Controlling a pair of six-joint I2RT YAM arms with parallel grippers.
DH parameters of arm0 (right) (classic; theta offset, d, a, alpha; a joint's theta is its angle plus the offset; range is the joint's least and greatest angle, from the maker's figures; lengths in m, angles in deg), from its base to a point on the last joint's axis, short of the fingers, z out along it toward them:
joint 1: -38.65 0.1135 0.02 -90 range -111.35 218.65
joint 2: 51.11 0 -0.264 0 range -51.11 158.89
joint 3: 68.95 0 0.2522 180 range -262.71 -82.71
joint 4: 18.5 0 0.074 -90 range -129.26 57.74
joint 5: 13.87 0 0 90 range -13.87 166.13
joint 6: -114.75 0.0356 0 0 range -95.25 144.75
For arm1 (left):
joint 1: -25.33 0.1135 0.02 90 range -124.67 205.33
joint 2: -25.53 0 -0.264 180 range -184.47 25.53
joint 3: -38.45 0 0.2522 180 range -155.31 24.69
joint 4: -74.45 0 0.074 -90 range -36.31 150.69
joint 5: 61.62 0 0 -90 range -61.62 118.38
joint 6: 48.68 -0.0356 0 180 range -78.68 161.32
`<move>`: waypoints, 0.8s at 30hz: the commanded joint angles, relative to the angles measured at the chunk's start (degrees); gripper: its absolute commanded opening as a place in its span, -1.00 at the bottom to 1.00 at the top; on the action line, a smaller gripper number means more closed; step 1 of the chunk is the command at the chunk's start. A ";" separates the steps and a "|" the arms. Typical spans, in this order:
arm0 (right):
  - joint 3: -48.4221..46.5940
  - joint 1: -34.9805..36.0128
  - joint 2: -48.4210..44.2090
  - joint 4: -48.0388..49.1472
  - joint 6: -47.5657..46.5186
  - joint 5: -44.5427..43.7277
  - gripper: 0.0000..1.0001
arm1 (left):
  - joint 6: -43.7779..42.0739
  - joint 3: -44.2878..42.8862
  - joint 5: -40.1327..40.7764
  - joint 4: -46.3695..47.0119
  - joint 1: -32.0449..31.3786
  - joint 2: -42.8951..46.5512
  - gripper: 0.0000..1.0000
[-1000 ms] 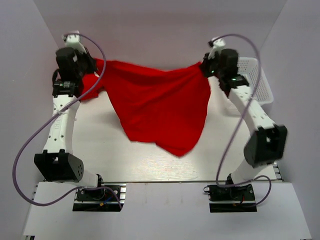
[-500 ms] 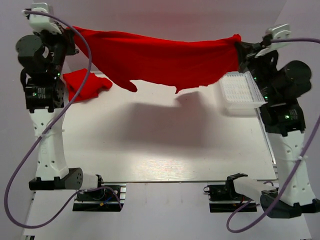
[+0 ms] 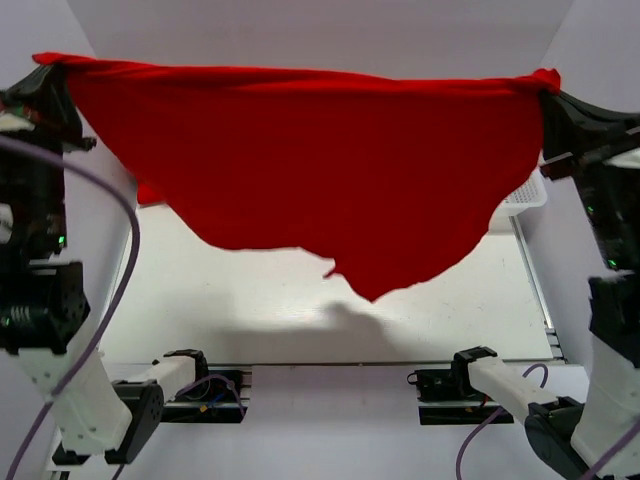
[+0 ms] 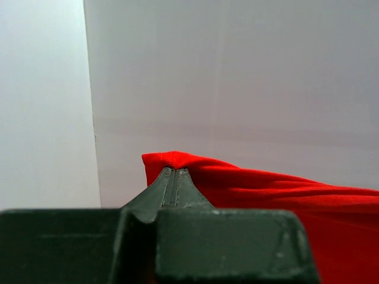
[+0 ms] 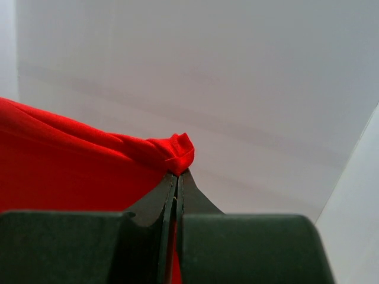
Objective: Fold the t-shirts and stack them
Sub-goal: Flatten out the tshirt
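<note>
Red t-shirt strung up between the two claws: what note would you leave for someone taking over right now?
Left claw: shut on one upper corner of the red t-shirt.
Right claw: shut on the other corner.
The shirt hangs spread in the air above the table. A sliver of a second red t-shirt shows behind it, far left; white mesh basket far right.
Done: shirt lifted and spread, unfolded.
Left: lay it flat, fold it, stack both.

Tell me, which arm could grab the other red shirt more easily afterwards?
Left, probably. A bit of the second t-shirt peeks out on the side of the left gripper; the basket sits by the right gripper. Both clamp the hanging t-shirt.
</note>
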 commanded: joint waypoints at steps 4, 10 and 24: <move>-7.48 -0.79 -4.19 -7.21 1.52 -0.27 -1.00 | 0.39 -0.44 4.20 -8.50 -0.20 6.32 -1.00; 8.30 -0.79 -10.00 -9.85 6.53 -4.40 -1.00 | 3.63 11.49 5.00 -12.73 -0.20 6.85 -1.00; 66.24 -0.79 -12.22 15.44 16.02 -0.72 -1.00 | 12.08 65.37 -6.08 8.60 0.32 6.69 -1.00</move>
